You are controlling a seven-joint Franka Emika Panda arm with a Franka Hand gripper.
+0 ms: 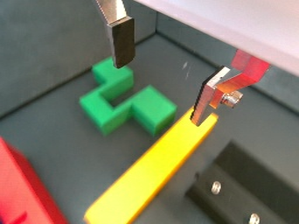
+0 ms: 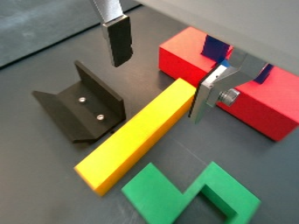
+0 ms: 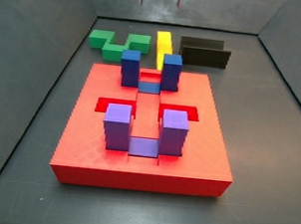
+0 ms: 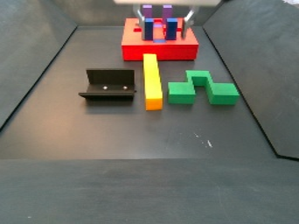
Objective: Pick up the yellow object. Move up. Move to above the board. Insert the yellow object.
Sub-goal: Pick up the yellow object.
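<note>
- The gripper (image 1: 163, 72) hangs above the dark bench (image 4: 128, 131), its fingers (image 1: 121, 39) spread wide with nothing between them.
- In both wrist views one silver plate sits close over the far end of the yellow object (image 1: 152, 175), the dark-padded plate (image 2: 118, 42) well off to the side; whether that near plate touches the bar, I cannot tell.
- The yellow object (image 4: 151, 80) lies flat on the bench, untouched by any clamp, pointing lengthwise at the board (image 4: 187, 48).
- In a side view it runs between the fixture (image 4: 110, 85) and the green zigzag block (image 4: 201, 88), near both but apart from each.
- The board (image 3: 96, 149) sits flat, two purple posts (image 3: 117, 126) at one end, two dark blue posts (image 3: 130, 68) at the other, all upright.
- In a wrist view the bar's end (image 2: 176, 94) lies just beside the board's red wall (image 2: 187, 54).
- The gripper itself barely shows in the side views, only a sliver at the upper edge (image 4: 163, 3).
</note>
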